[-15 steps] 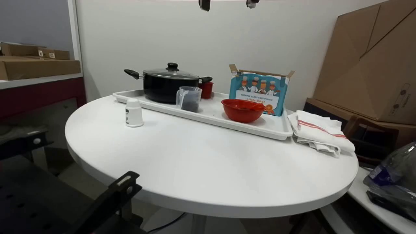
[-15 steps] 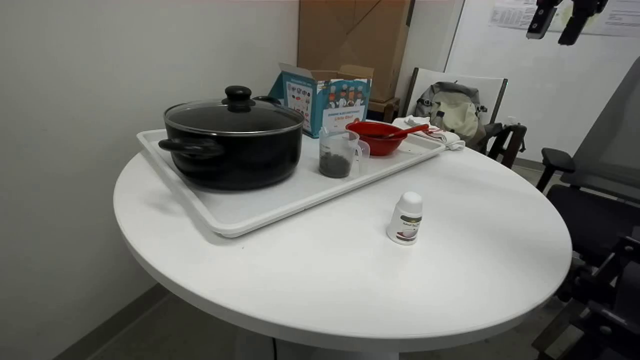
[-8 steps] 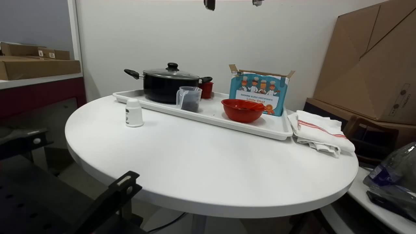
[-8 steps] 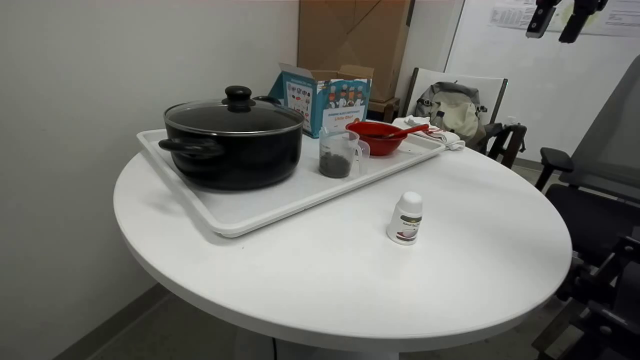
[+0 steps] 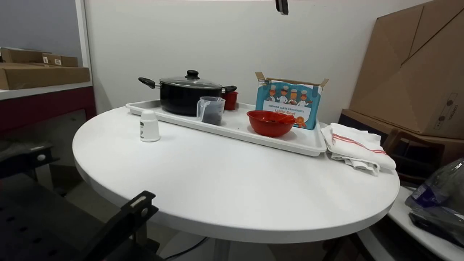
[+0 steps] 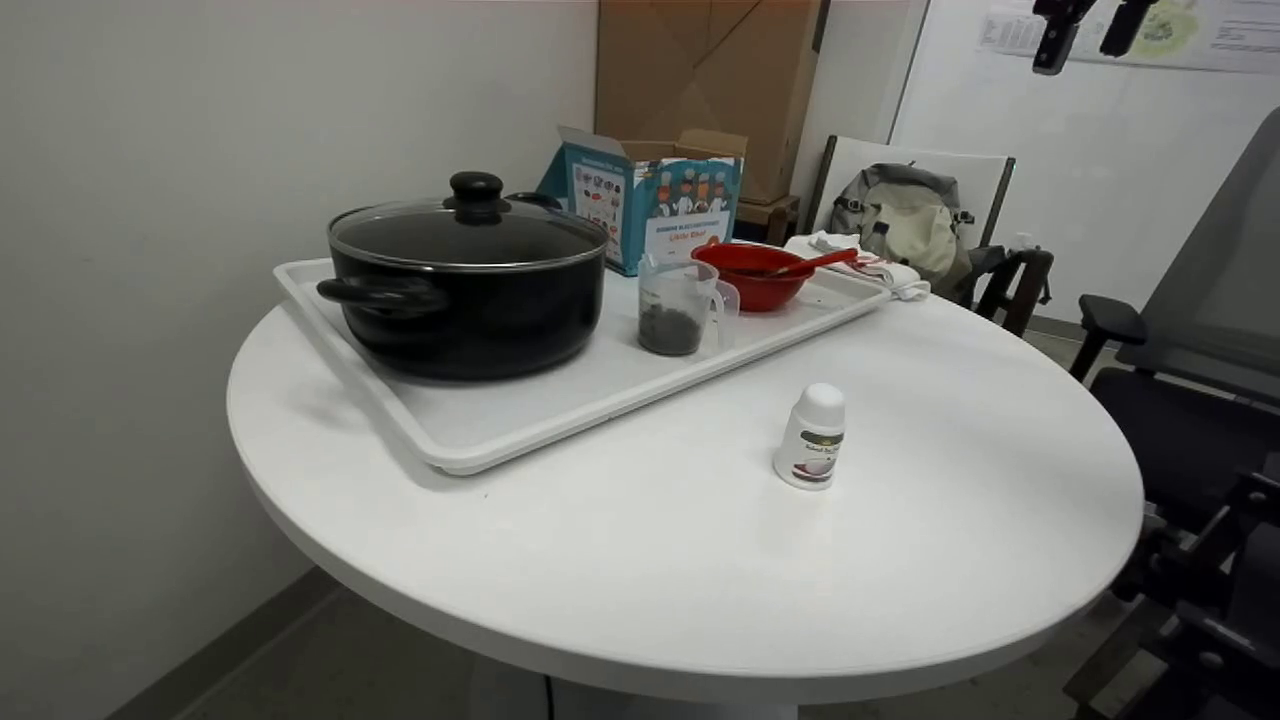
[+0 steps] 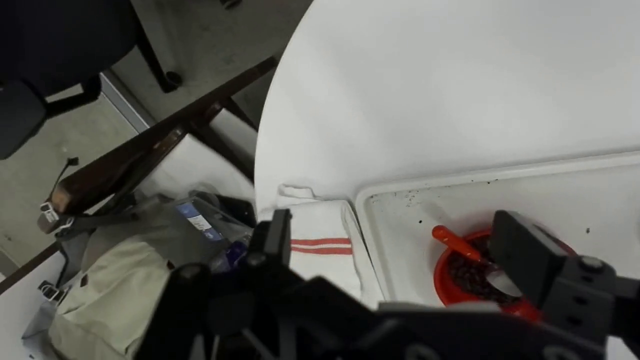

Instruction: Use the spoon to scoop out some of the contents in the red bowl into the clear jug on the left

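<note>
Pincer [image 6: 1081,62]: spread wide, empty, well above the table [image 6: 650,560].
Spoon [image 7: 470,253]: in the red bowl [image 5: 270,125], handle [image 6: 822,261] toward the tray [image 7: 397,245] corner by the towel [image 7: 325,225].
Handle: straddle squarely before pinching — a nudge could shift the bowl.
Jug [image 6: 675,305]: just inside the tray's long edge.

In an exterior view, a pale wall [image 6: 250,140] fills the upper left, a white tabletop [image 6: 650,570] the centre, a black chair [image 6: 1190,430] the right edge, dim floor [image 6: 350,660] the lower left.
</note>
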Controlling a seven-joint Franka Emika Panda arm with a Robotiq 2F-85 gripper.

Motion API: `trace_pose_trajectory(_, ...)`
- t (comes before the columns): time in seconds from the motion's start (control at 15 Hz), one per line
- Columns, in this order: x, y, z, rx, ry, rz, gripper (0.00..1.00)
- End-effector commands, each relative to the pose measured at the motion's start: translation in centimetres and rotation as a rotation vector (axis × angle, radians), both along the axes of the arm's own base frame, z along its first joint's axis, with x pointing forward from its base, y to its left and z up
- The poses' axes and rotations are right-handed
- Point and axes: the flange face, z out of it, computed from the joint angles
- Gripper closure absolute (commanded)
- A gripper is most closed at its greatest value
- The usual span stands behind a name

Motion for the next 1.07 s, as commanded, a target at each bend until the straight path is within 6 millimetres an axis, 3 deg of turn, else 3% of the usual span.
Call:
trace_pose_trajectory(0.0, 4.9, -0.6, -1.0, -0.066, 0.055, 0.018, 0.00)
trace_pose_trajectory(0.4, 11.1, -0.3, -5.9, -0.066, 0.208, 0.087, 0.00)
trace_pose_trajectory(0.73, 14.5, -1.3, -10.6, -0.053, 0.396, 0.107, 0.00)
trace_pose_trajectory(1.0, 16.8, -2.4, -13.2, -0.064, 0.487, 0.148, 0.00)
